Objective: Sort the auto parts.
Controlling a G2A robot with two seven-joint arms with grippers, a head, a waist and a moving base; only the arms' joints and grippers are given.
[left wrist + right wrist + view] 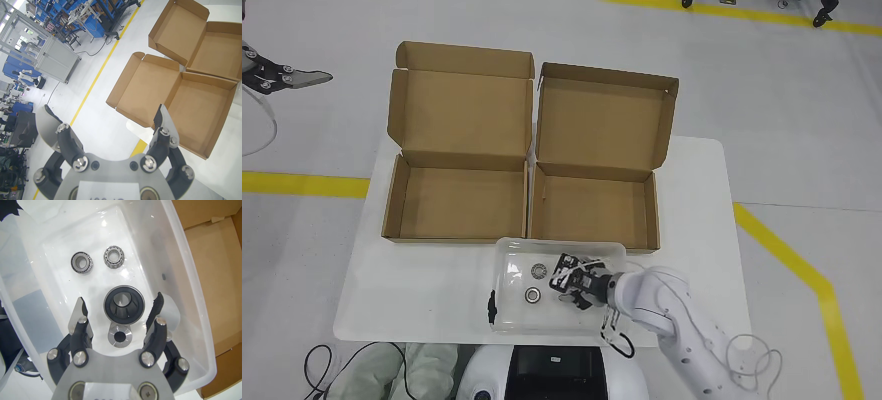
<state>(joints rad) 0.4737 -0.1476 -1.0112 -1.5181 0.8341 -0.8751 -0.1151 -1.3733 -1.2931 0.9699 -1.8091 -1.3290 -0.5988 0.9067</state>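
Fingers (pixel 83 308) of the right gripper (pixel 121 298) are spread wide and sit low inside the bin (pixel 181 247). One is on each side of the ring (pixel 123 308), with a gap between each pad and its rim. Fingers (pixel 48 121) of the left gripper (pixel 103 107) are spread even wider. They are well apart from the right ones, over the grey floor (pixel 98 56) off the table's corner.

The white table (pixel 702 180) lies under the right fingers and carries the boxes and the bin. Two brown cardboard boxes stand open on it side by side, walls touching, lids folded back away from the robot. The left box (pixel 457 200) is the one nearer the left fingers, just beyond their tips in the left wrist view. The right box (pixel 592 205) lies past it, just outside the bin wall beside the right fingers. The clear plastic bin surrounds the right fingers and sits close against the near walls of both boxes.

Inside the bin, the ring stands on the floor between the right fingers; it is black with a cone-shaped metal bore. A silver stub (pixel 119 336) with a dark hole touches the ring on the side toward the gripper's palm. Whether the two are one part I cannot tell. Two more parts lie beyond the fingertips, near each other but apart. The darker bearing (pixel 81 262) is ahead of one finger, and the lighter bearing (pixel 113 257) is ahead of the ring.
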